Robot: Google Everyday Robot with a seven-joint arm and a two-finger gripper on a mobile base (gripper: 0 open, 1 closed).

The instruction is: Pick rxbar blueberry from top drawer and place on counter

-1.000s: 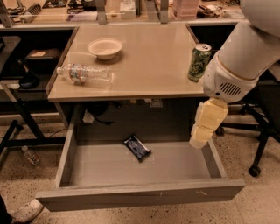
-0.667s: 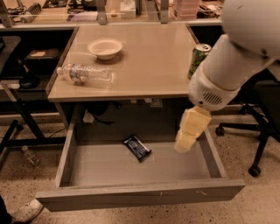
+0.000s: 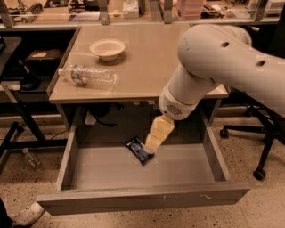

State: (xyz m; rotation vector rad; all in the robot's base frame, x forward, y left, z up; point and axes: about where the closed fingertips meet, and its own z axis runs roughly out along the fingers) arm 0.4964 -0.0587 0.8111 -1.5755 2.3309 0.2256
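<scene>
The rxbar blueberry [image 3: 137, 150], a small dark bar with a blue and white label, lies flat near the back middle of the open top drawer [image 3: 142, 198]. My gripper [image 3: 151, 147] hangs from the white arm with its cream-coloured fingers pointing down into the drawer, its tip right at the bar's right end. The beige counter [image 3: 147, 53] lies above the drawer. The arm hides the counter's right part, where the green can stood.
A white bowl [image 3: 107, 48] and a lying plastic water bottle [image 3: 87, 75] are on the counter's left half. A cluttered bench [image 3: 133, 9] runs behind. An office chair base [image 3: 256, 133] stands at right. A small bottle [image 3: 30, 156] lies on the floor at left.
The arm has swung left across the counter's right side. The gripper moved from the drawer's right wall down to the bar. The green can is now hidden.
</scene>
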